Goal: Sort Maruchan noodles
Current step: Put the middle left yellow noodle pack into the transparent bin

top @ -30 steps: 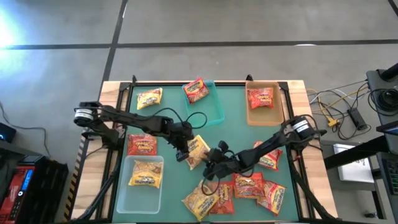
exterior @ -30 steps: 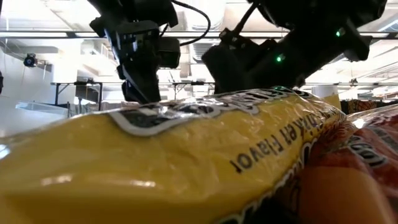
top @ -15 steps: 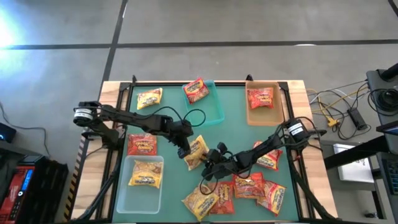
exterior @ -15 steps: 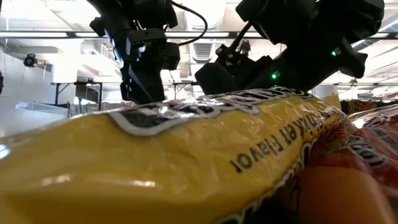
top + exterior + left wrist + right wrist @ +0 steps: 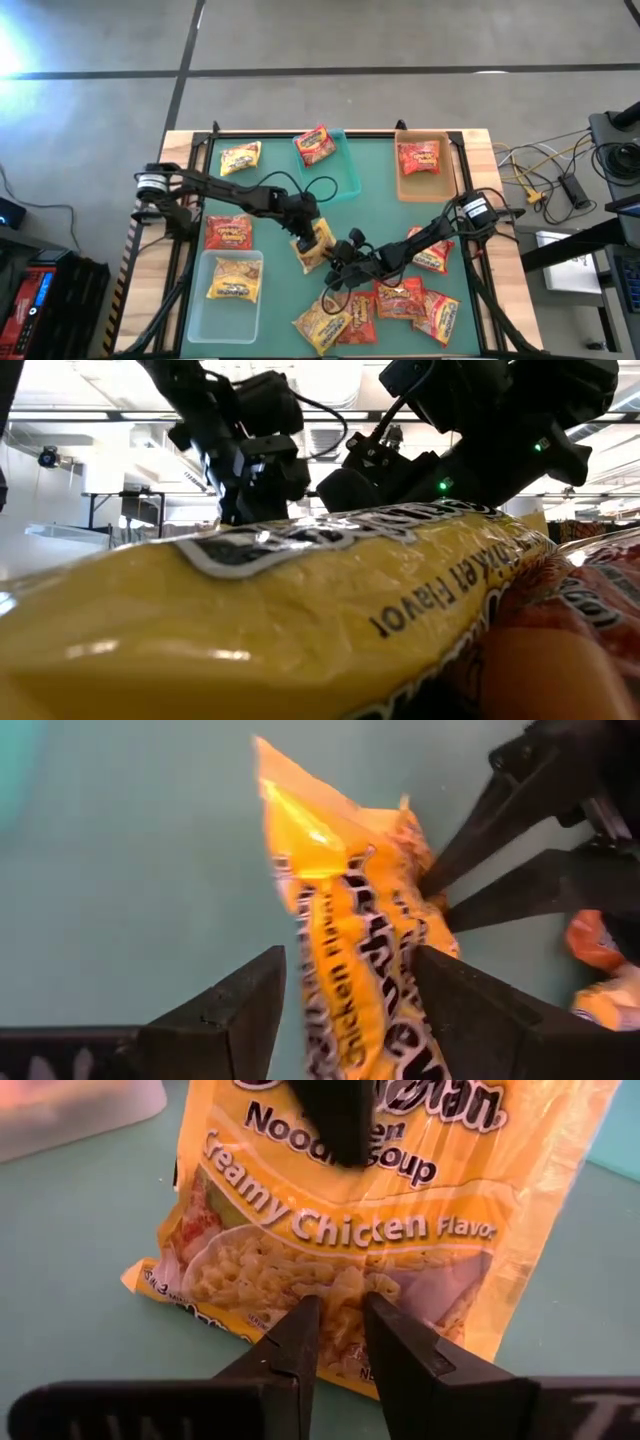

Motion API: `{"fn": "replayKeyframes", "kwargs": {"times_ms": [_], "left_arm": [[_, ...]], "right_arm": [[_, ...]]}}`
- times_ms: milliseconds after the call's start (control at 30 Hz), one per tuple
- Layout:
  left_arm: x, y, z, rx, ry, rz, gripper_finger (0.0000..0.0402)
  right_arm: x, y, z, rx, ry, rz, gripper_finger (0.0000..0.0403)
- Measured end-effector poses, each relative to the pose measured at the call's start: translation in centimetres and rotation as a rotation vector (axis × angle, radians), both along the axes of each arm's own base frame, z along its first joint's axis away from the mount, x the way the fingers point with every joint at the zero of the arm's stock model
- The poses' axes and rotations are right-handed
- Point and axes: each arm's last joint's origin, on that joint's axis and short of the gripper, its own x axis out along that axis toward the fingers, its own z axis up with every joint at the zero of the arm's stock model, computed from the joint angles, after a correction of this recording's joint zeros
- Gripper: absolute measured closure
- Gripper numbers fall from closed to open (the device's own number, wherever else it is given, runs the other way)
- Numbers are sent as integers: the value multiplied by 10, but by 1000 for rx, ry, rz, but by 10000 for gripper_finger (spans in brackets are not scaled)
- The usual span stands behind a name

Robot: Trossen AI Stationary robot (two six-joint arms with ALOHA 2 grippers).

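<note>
Since a moment ago, the left gripper (image 5: 312,240) has slid over onto the yellow crinkly plastic noodle packet (image 5: 316,244) near the middle of the green table mat (image 5: 380,190), and the right gripper (image 5: 335,268) has pinched tighter.

Right now the left gripper's two dark fingers (image 5: 230,1020) are standing about half open, one on each side of the packet's end, and are not squeezing it. In the right wrist view, the right gripper (image 5: 340,1342) is pinching the thin bottom edge of the same yellow packet, with its fingers nearly together. So the right one is holding the packet and the left one is getting ready to take it.

Other packets are lying around. One yellow packet (image 5: 233,278) is already sitting in the clear plastic bin (image 5: 204,312) near the front left corner. One red packet (image 5: 419,158) is resting in the tan bin (image 5: 447,180) at the back right. Another red packet (image 5: 316,146) is leaning on the teal bin (image 5: 350,175) at the back. A pile of red and yellow packets (image 5: 385,305) is waiting by the front edge.

To do this step well, I think the left gripper should close on the packet firmly before the right one lets go. It should be grabbing the flat sealed end, not the lumpy middle, because the plastic is slippery. Then the yellow packet probably belongs in the clear bin.
</note>
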Motion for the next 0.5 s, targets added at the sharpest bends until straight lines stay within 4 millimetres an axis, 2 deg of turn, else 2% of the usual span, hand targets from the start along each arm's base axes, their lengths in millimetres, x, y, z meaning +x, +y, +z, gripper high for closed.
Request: {"fn": "replayKeyframes", "kwargs": {"times_ms": [100, 267, 500], "left_arm": [[5, -2, -9, -82, -4, -39, 193], [6, -4, -14, -122, 6, -59, 198], [6, -3, -13, -129, 5, -63, 264]], "right_arm": [[0, 0, -1, -1, 5, 2, 328], [-1, 0, 0, -29, 19, 25, 332], [-10, 6, 25, -43, 53, 97, 325]]}}
